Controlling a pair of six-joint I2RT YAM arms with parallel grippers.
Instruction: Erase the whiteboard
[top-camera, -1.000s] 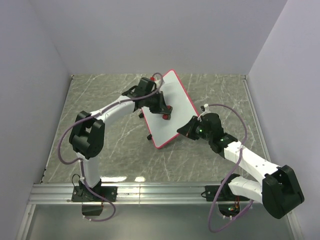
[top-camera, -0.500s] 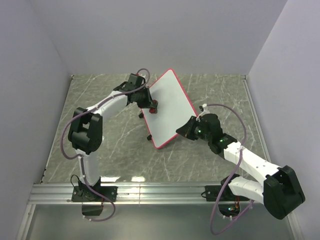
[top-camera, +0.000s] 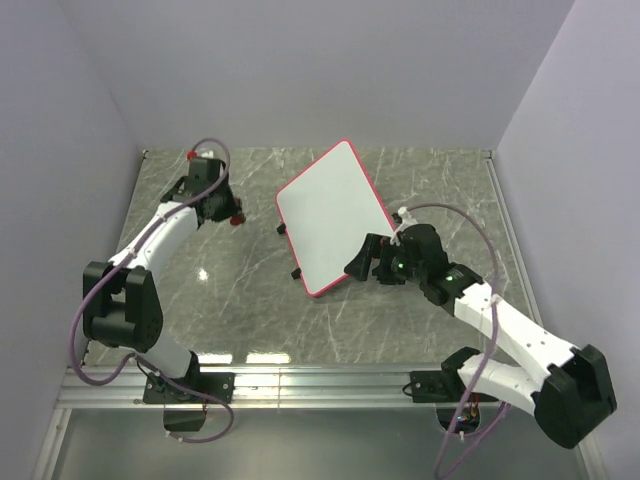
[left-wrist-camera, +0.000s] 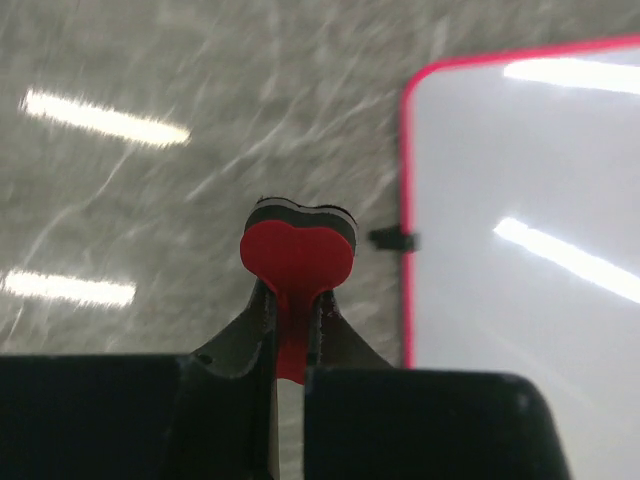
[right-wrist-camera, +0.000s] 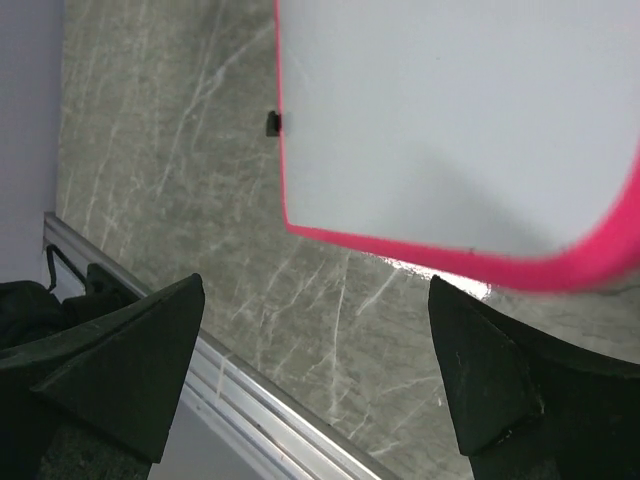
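The whiteboard (top-camera: 330, 212) lies mid-table, white with a red-pink frame, and no marks show on it. My left gripper (top-camera: 230, 213) hangs over the marble to the left of it, shut on a small red-and-black eraser (top-camera: 237, 217). In the left wrist view the eraser (left-wrist-camera: 298, 255) sticks out beyond the gripper (left-wrist-camera: 293, 300), with the whiteboard (left-wrist-camera: 520, 220) off to the right. My right gripper (top-camera: 362, 262) stands open at the board's near right corner. In the right wrist view, the right gripper (right-wrist-camera: 315, 350) holds nothing, and the whiteboard's (right-wrist-camera: 450, 120) pink edge lies just beyond its fingertips.
Two small black feet (top-camera: 283, 229) stick out from the board's left edge. A metal rail (top-camera: 330, 380) runs along the near table edge. Grey walls close in the table at the left, back and right.
My left arm has swung left off the board, carrying the eraser out over the marble. My right gripper has opened at the board's near corner.
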